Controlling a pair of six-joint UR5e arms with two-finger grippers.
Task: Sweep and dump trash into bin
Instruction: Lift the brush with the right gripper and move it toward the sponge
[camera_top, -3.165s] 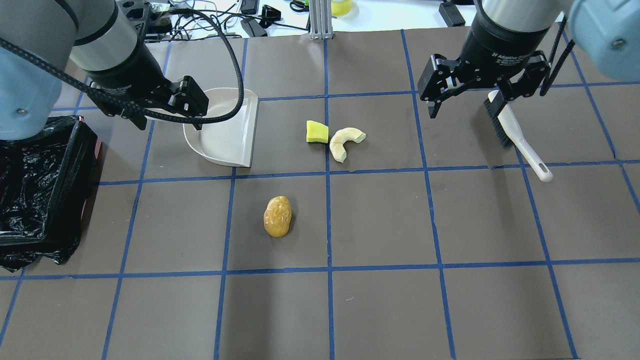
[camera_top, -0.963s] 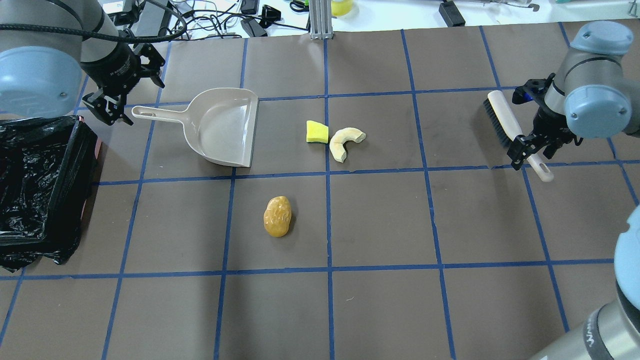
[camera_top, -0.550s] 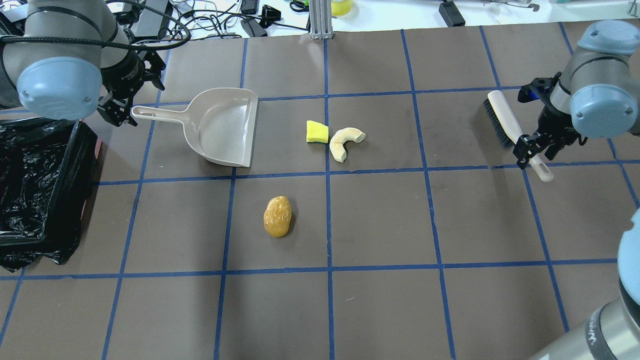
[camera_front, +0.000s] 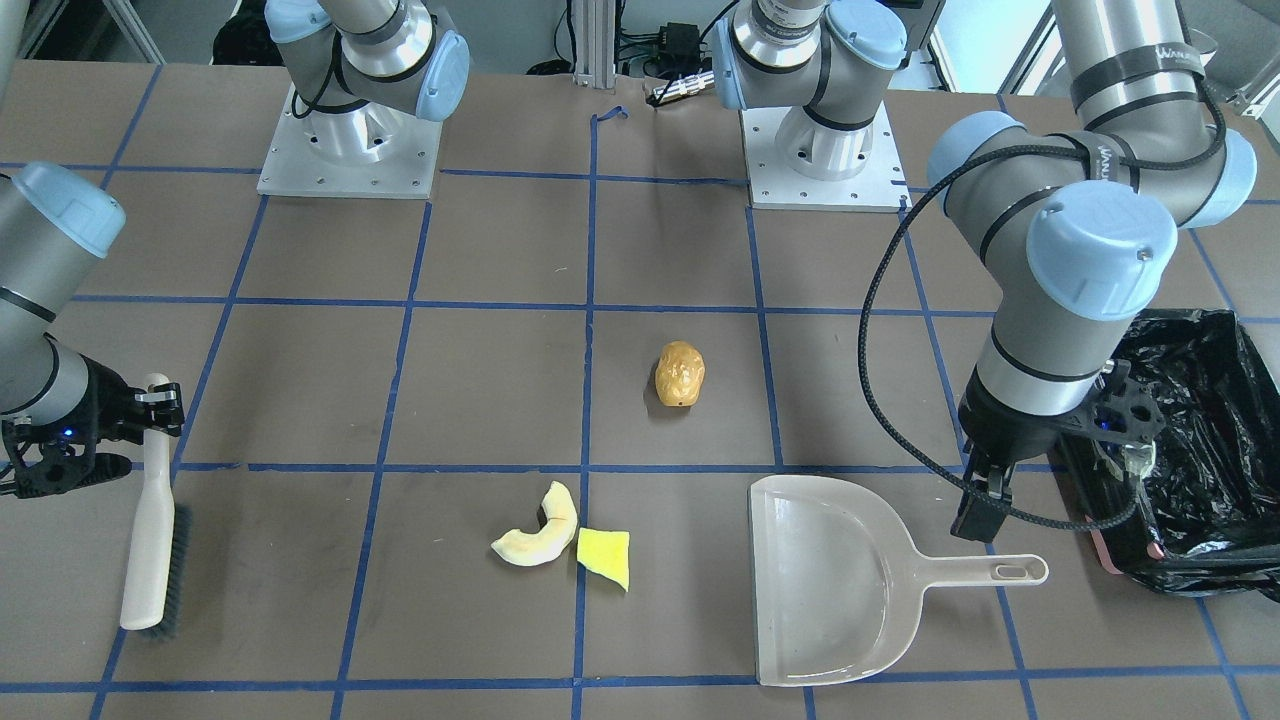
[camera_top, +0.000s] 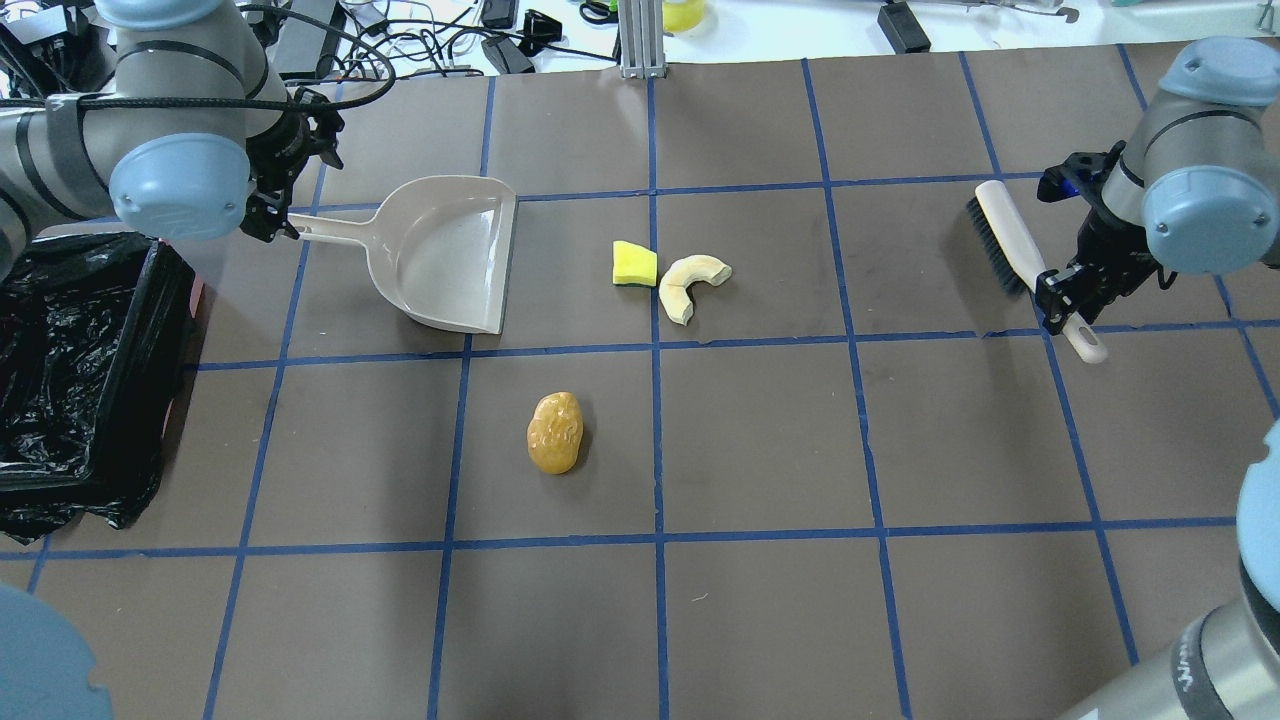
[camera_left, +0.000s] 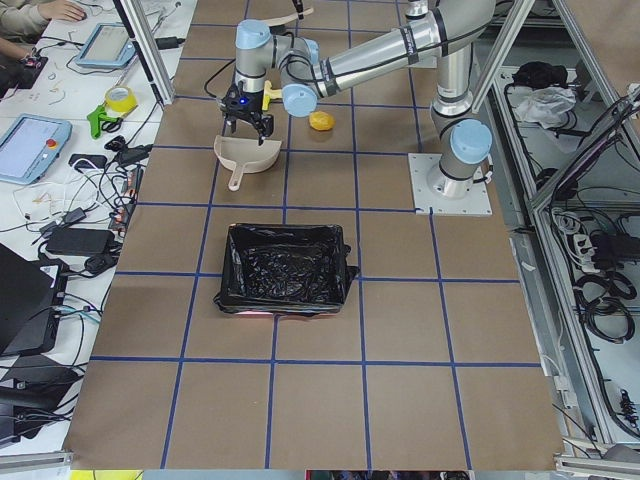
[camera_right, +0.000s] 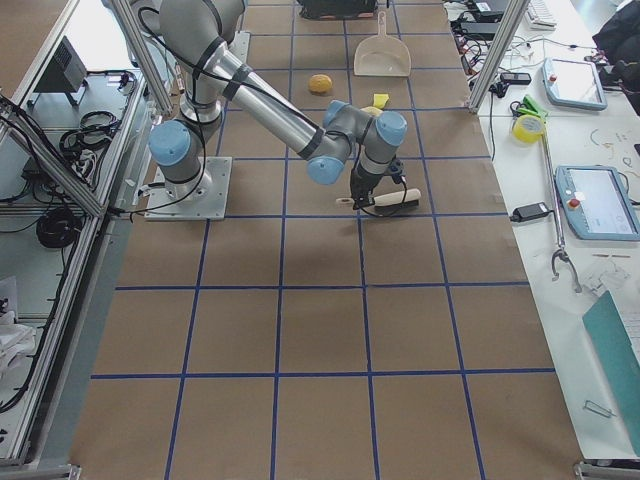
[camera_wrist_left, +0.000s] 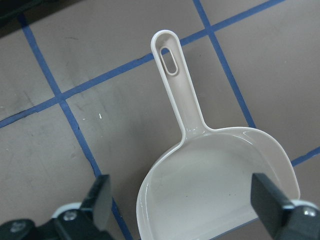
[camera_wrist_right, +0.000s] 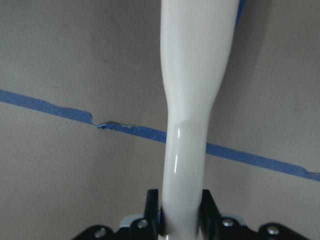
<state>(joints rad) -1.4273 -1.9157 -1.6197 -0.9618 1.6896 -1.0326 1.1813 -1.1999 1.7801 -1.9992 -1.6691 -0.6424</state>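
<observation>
1. Closest to the robot, the orange-brown lump (camera_top: 555, 432) sits alone, well apart from the other trash. It looks like it'd roll, so my guess is a brush stroke could knock it wide of the pan.
2. The bin (camera_top: 90, 360) is off on the left side, well apart from all three pieces. A tilted pan on the way over could spill.
3. Further out, the yellow-green wedge (camera_top: 634, 264) and cream crescent (camera_top: 690, 283) lie touching, near the dustpan's (camera_top: 450, 260) open edge.
4. Far row: the left gripper (camera_wrist_left: 185, 195) hangs spread wide over the dustpan, holding nothing. If it clamps off the handle, the pan may skid.
5. The right gripper (camera_top: 1062, 303) is clenched on the handle of the brush (camera_top: 1010, 245), which lies on the table.
</observation>
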